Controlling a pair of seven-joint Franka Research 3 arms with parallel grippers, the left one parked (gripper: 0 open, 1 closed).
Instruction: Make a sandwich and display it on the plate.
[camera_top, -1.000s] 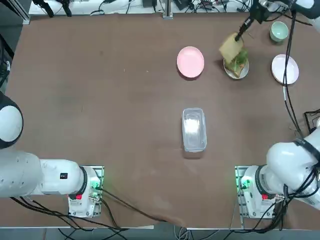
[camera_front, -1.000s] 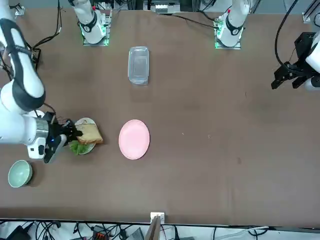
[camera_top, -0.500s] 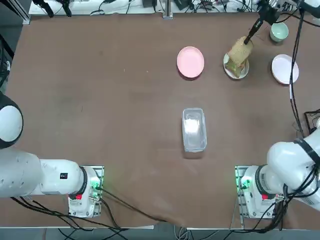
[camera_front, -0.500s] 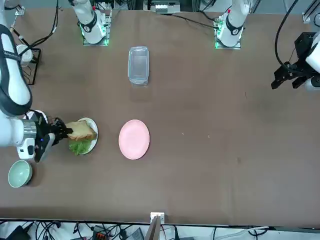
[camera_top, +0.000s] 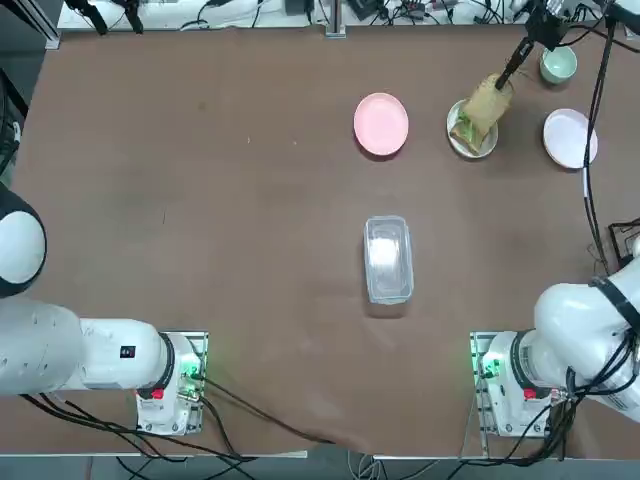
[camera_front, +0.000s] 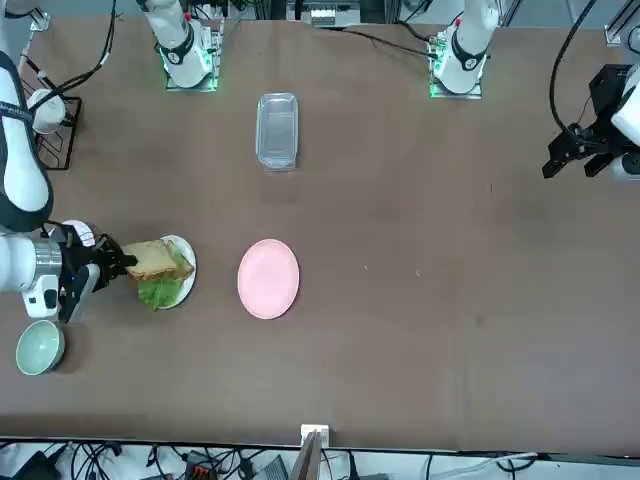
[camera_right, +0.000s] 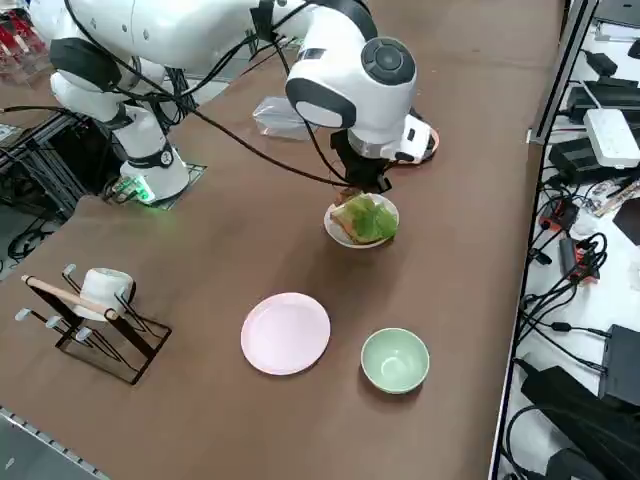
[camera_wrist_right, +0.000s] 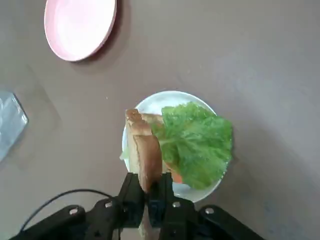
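Observation:
A small white plate (camera_top: 461, 142) (camera_wrist_right: 166, 101) lies at the far right of the table. On it rest a toast slice, a little orange filling (camera_wrist_right: 176, 177) and a green lettuce leaf (camera_wrist_right: 198, 142) (camera_right: 370, 216) on top. My right gripper (camera_top: 506, 80) (camera_front: 121, 262) (camera_wrist_right: 148, 192) hovers just over the plate, on its green-cup side. It is shut on the edge of a second tan toast slice (camera_top: 484, 102) (camera_front: 150, 260) (camera_wrist_right: 145, 155). That slice stands on edge, tilted, beside the lettuce.
A pink round plate (camera_top: 381, 124) lies left of the white one. A clear lidded container (camera_top: 388, 258) sits mid-table. A pale pink plate (camera_top: 570, 137) and a green cup (camera_top: 558, 63) are to the right. A wire rack with a mug (camera_right: 95, 300) stands at the right edge.
My right gripper has carried the toast slice to the right, toward the green cup. The slice now hangs more on edge over the plate.

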